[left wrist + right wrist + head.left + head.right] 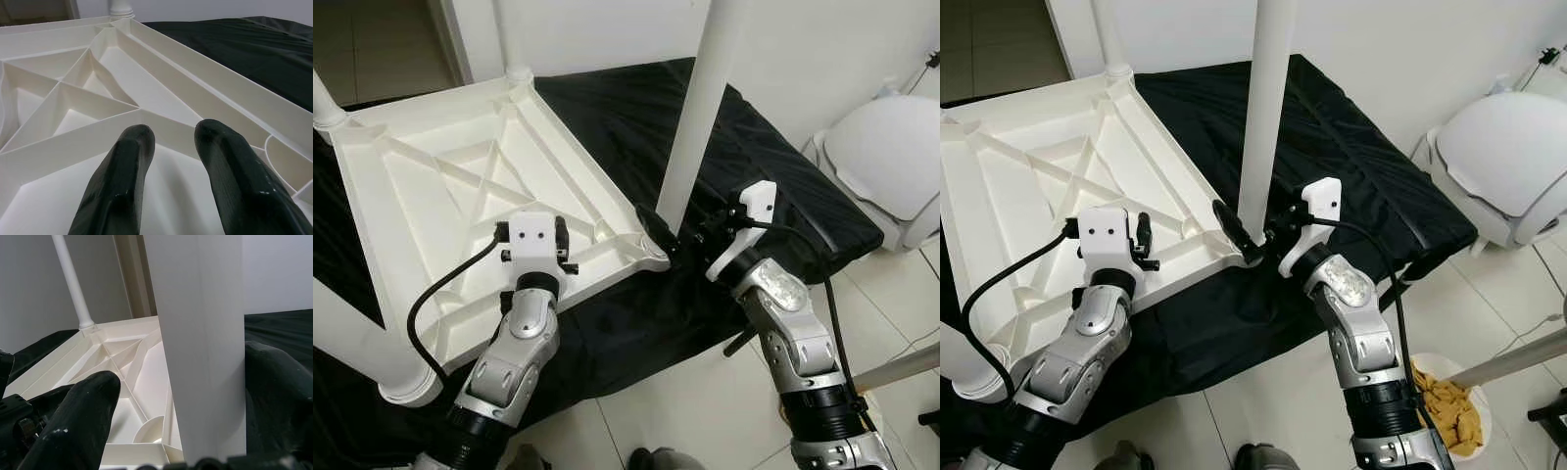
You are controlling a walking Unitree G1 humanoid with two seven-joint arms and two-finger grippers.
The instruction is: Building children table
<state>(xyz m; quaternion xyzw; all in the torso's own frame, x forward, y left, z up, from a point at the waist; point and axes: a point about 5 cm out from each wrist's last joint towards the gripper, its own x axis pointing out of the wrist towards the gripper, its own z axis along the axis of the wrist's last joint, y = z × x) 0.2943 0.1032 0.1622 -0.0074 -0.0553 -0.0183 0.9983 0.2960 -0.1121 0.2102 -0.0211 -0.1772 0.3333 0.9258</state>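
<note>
Right gripper (1252, 235), frame centre, fingers open around the upright table leg (1264, 117). Left gripper (171, 161) fingers slightly apart, empty, over the upturned tabletop (440, 186), lower left.

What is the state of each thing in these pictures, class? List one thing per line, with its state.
table top: upside down on the black cloth, ribs facing up.
near-corner leg: upright at its corner socket, between the right hand's fingers.
far-corner leg: upright in its socket.
black cloth: spread out, wrinkled.
left hand: open, over the table top's ribs.
right hand: open around the near-corner leg.
</note>
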